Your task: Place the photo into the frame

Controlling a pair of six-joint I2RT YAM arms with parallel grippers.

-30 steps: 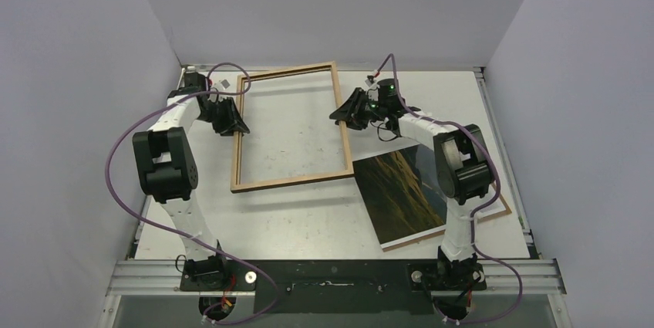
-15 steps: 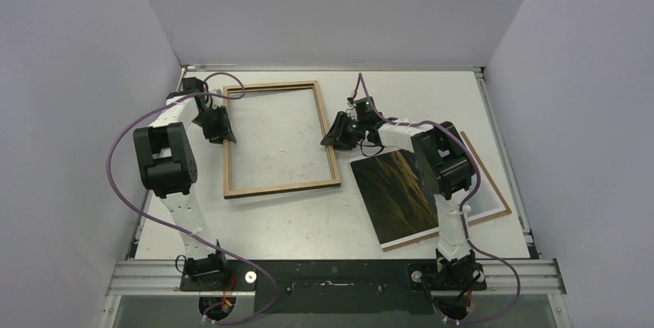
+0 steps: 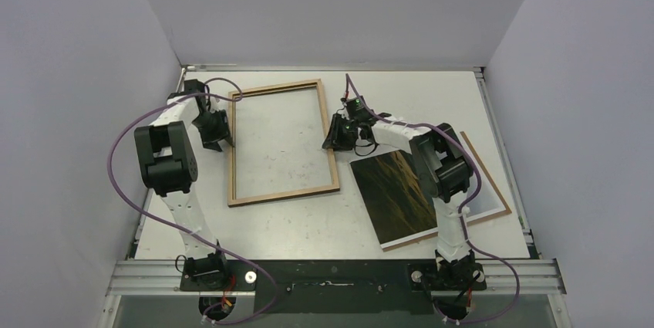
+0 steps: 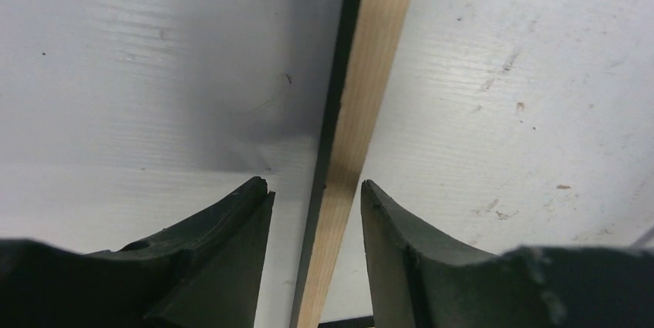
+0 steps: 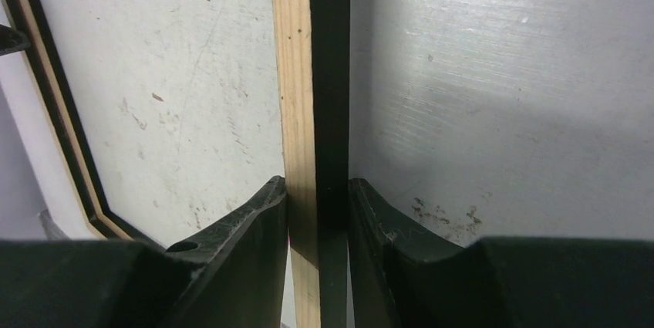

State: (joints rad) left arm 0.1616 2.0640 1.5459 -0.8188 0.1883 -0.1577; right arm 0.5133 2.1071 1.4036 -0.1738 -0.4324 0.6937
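The frame (image 3: 284, 194) lies on the table with its light wood back up. My left gripper (image 3: 221, 141) is open and straddles the frame's left rail (image 4: 372, 73), with a gap on each side of it in the left wrist view (image 4: 314, 183). My right gripper (image 3: 332, 141) is shut on the frame's right rail (image 5: 308, 58), both pads pressed against it in the right wrist view (image 5: 317, 182). The photo (image 3: 395, 193) lies face up to the right of the frame, partly hidden by my right arm.
A plain brown backing board (image 3: 487, 174) lies under the photo, and its edge shows at the right. Grey walls close in the table (image 3: 308, 224) on three sides. Purple cables loop off both arms.
The frame has moved left and toward the near side and its far end has come down. Both grippers moved with its side rails.
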